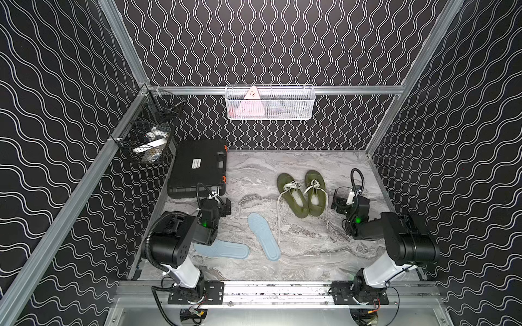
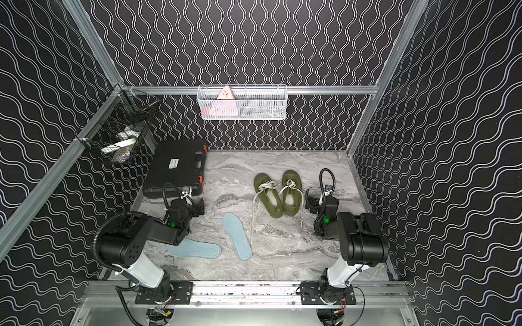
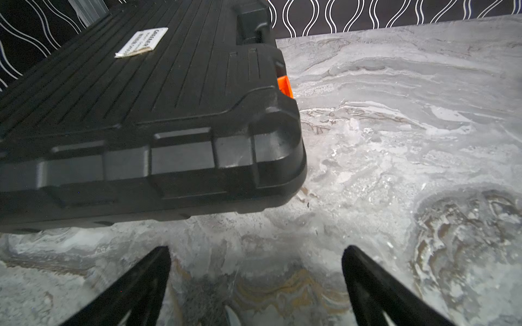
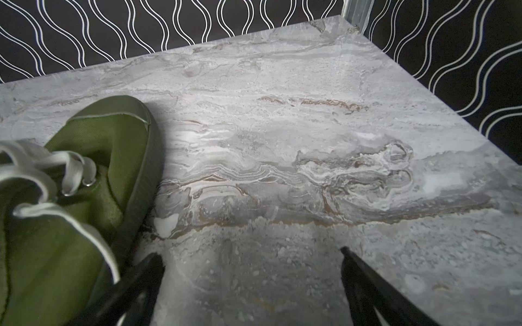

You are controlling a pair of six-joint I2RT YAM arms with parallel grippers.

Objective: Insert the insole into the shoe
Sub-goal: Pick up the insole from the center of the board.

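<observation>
Here, 2 olive-green shoes stand side by side on the marble table [image 1: 310,254], toes pointing far: the left shoe [image 1: 292,194] and the right shoe [image 1: 315,192], with pale laces trailing loose. The 2 blue insoles lie on the table outside them. The middle insole [image 1: 264,235] is near and left of the shoes, and the left insole [image 1: 223,249] is partly under the left arm. The left gripper [image 3: 254,251] hangs spread and empty beside the black case [image 1: 197,166]. The right gripper [image 4: 251,254], jaws apart and empty, sits just right of the right shoe.

Laboratory robot cell: aluminium-profile frame [image 1: 353,89], wave-patterned enclosure walls [image 1: 282,42], marble-print tabletop [image 1: 310,254], left arm [image 1: 180,245] and right arm [image 1: 406,242] bolted to near rail [image 1: 276,290].
</observation>
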